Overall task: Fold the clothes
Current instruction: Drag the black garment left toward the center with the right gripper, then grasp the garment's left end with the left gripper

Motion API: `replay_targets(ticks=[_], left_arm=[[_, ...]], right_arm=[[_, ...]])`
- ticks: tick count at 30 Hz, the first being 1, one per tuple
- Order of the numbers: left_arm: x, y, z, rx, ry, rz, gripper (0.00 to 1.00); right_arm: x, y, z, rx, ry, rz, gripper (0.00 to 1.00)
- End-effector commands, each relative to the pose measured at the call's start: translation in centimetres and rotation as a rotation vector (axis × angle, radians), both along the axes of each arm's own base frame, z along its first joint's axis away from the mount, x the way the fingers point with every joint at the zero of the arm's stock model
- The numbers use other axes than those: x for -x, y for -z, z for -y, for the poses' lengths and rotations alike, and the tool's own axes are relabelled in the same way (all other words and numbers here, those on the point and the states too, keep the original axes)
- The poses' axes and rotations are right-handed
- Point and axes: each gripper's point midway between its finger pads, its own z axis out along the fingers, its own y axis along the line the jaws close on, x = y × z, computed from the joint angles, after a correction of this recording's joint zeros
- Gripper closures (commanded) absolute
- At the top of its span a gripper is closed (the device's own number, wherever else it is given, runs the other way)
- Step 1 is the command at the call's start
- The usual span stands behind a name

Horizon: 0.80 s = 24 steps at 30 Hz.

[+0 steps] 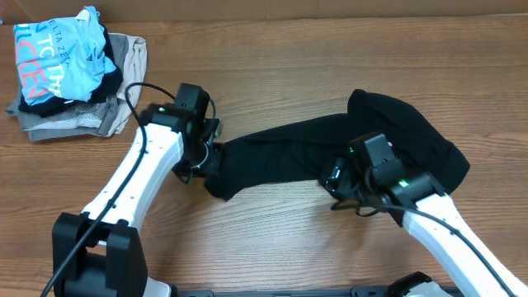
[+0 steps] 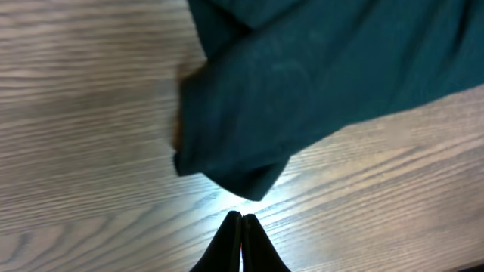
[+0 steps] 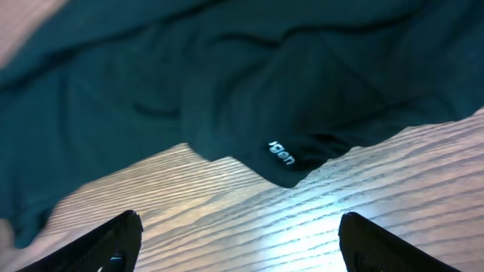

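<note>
The garment [image 1: 280, 153] lies bunched in a crooked band across the middle of the table [image 1: 272, 247]. Its left end is narrow and rumpled, and its right end is a wider mound toward the far right. It is not flat, and I see no clean fold in it. In the right wrist view, a corner of its near edge points toward me and carries a small white logo [image 3: 281, 155].

My left gripper [image 1: 206, 162] sits at the garment's left end. In its wrist view the jaws are pressed together with nothing between them. The cloth's corner lies just ahead of the tips, apart from them. My right gripper [image 1: 337, 177] is at the near edge, about midway along the band. Its jaws are spread wide and empty over bare wood, just short of the logo corner.

I judge this to be the spreading-out step, before any fold. For the next move, the left jaws need to open. Then each gripper should ease forward onto the edge in front of it, pinch a single layer and draw the cloth out flat. The fabric looks soft and doubled over, so I may catch two layers.

The table is wood-grain, with glare under both wrist cameras. A pile [image 1: 107, 115] of grey and beige pieces with a blue shirt [image 1: 62, 54] on top sits at the far left, well apart from the garment. Past the far edge I see only a thin tan strip, so I cannot tell much about the room.
</note>
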Motion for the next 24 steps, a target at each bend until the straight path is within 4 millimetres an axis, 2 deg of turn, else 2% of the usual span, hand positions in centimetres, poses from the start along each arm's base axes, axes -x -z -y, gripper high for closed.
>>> replay_targets(ticks=[1,4,9,11,14,19,24], left_arm=[[1.5,1.4,1.8,0.022,0.056,-0.032,0.96],[2.0,2.3,2.9,0.026,0.098,-0.020,0.93],[2.7,3.6,4.3,0.027,0.153,-0.003,0.62],[3.1,4.1,4.4,0.025,0.162,-0.005,0.58],[3.4,4.8,4.3,0.026,0.163,-0.004,0.59],[3.7,6.1,4.2,0.028,0.164,0.004,0.71],[4.4,7.3,3.0,-0.024,0.162,0.000,0.71]], right_arm=[[0.2,2.3,0.3,0.036,0.004,-0.063,0.13],[0.1,3.4,0.3,0.050,0.003,-0.096,0.13],[0.3,4.1,0.4,0.061,0.003,-0.120,0.08],[0.4,4.2,0.4,0.062,0.003,-0.121,0.07],[0.3,4.2,0.4,0.064,0.004,-0.120,0.07],[0.2,4.2,0.4,0.062,0.004,-0.115,0.07],[0.1,4.7,0.3,0.067,0.003,-0.125,0.06]])
